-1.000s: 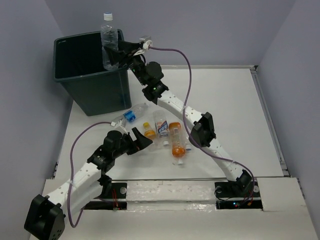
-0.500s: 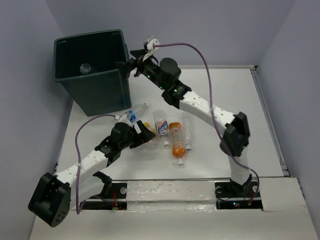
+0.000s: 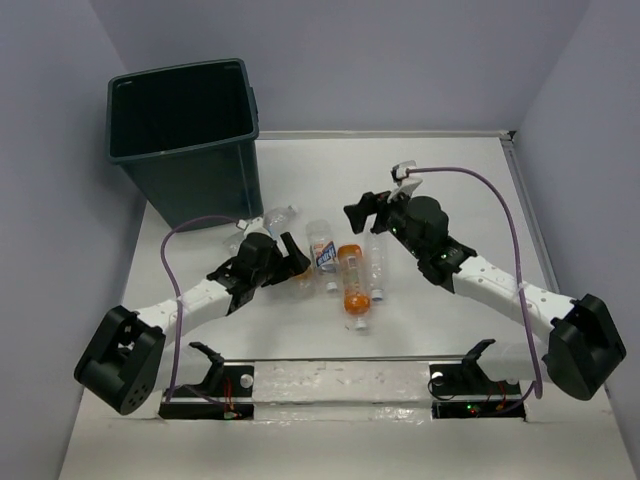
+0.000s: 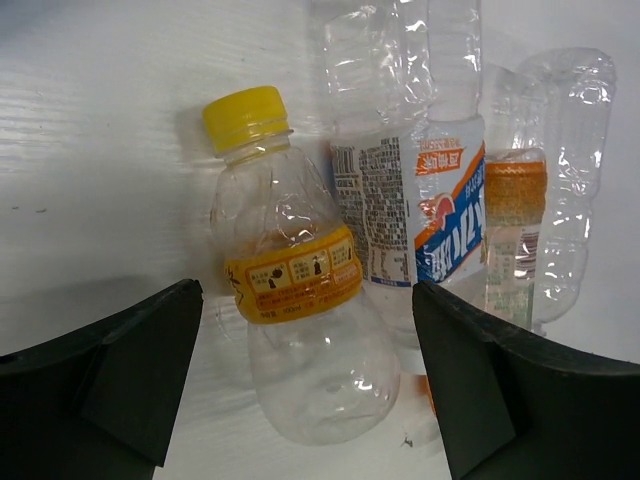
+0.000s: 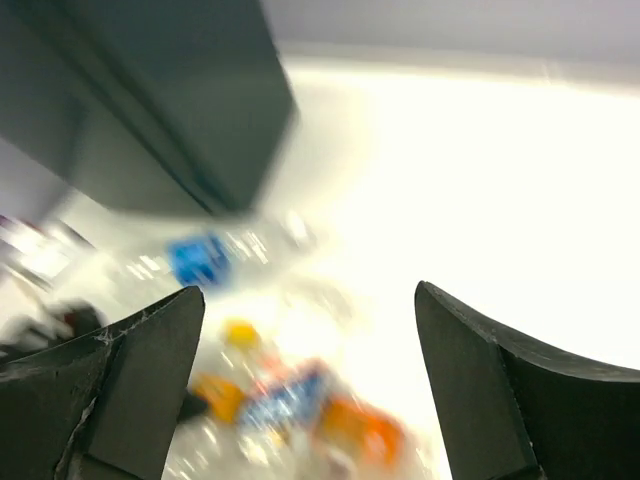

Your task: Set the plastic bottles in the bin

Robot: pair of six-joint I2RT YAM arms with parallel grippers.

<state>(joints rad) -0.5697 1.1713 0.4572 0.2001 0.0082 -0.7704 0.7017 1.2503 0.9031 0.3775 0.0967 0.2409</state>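
Note:
Several plastic bottles lie in a row mid-table: a blue-labelled one [image 3: 266, 226], a small yellow-capped one [image 4: 295, 300], a white-and-orange-labelled one [image 3: 322, 254], one with orange liquid [image 3: 352, 282] and a clear one [image 3: 378, 262]. My left gripper [image 3: 290, 258] is low at the yellow-capped bottle and open, its jaws on either side of the bottle's base with gaps on both sides. My right gripper [image 3: 362, 212] hangs open and empty above the far end of the row. The dark bin [image 3: 180, 130] stands at the far left; the blurred right wrist view shows its wall [image 5: 170, 100].
The bin's near wall is close behind the blue-labelled bottle [image 5: 200, 258]. A raised white edge [image 3: 530, 220] runs along the table's right side. Purple cables loop over both arms.
The right gripper let go of a tall clear bottle over the bin, and the arm swung back toward the row of bottles. The left gripper moved forward up to the yellow-capped bottle.

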